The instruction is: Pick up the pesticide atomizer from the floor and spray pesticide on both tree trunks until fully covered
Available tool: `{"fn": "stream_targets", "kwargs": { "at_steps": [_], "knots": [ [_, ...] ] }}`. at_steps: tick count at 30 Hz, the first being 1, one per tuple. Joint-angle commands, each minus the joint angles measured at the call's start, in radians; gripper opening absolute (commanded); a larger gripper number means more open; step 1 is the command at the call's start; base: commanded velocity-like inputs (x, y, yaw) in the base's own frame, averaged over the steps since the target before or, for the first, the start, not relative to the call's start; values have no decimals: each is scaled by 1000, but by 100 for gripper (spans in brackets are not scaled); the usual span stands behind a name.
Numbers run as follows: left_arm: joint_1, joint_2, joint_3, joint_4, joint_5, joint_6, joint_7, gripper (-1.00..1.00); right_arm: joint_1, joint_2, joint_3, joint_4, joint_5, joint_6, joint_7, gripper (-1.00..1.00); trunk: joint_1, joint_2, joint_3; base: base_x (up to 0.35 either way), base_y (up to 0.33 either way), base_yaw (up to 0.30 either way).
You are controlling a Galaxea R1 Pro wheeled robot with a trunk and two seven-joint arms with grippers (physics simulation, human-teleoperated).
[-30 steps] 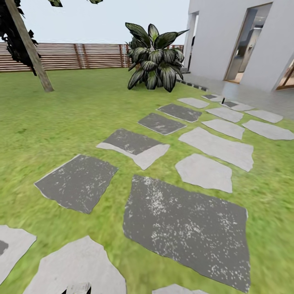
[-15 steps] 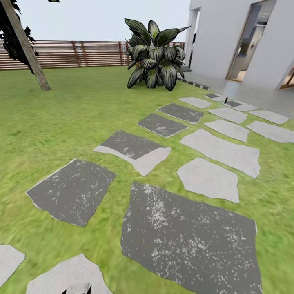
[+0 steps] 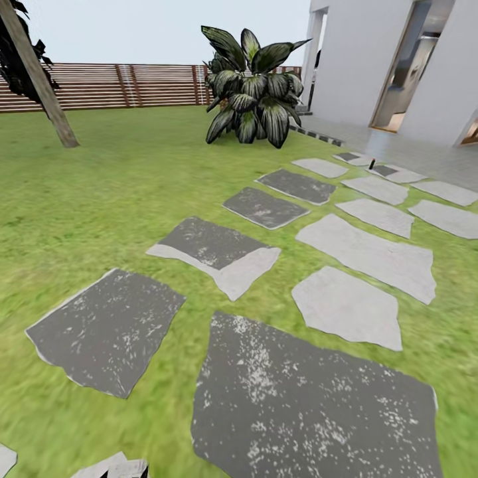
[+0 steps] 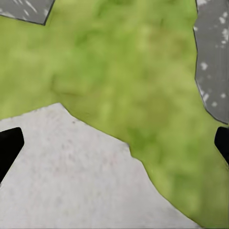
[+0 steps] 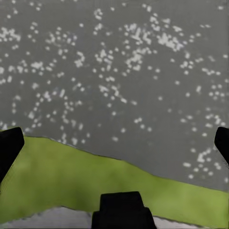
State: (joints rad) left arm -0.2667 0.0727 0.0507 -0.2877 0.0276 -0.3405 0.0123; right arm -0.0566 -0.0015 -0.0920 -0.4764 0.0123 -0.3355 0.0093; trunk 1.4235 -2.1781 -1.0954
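1. You are rolling over the garden lawn (image 3: pixel 133 192), along a path of grey paving stones (image 3: pixel 312 405).
2. Far ahead, a small dark thing (image 3: pixel 372 163) stands on a pale stone near the house (image 3: pixel 372 60). It may be the pesticide atomizer, but it is too small to tell.
3. One tree trunk (image 3: pixel 41 83) leans at the far left, by the fence (image 3: pixel 133 85).
4. The left gripper (image 4: pixel 114 143) hangs over a pale stone and grass with its jaws wide apart. The right gripper (image 5: pixel 114 143) hangs over a speckled dark stone, jaws apart too.
5. My guess: a spray bottle is light, hard and a bit slippery. Grab it round the middle, not the trigger, and squeeze gently.
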Motion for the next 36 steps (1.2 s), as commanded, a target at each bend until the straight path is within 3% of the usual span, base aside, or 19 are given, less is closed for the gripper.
{"fn": "stream_targets", "kwargs": {
  "at_steps": [1,24,36],
  "knots": [
    [0,0,0,0,0,0,0,100,0,0,0,4,0,0,0,100,0,0,0,339,0,0],
    [0,0,0,-1,0,0,0,100,0,1,-2,5,-3,-2,-3,100,0,0,0,339,0,-2],
    [0,1,0,-1,0,0,0,100,0,0,-1,7,-3,-4,-2,100,0,0,3,339,0,-223]
  ]
}}
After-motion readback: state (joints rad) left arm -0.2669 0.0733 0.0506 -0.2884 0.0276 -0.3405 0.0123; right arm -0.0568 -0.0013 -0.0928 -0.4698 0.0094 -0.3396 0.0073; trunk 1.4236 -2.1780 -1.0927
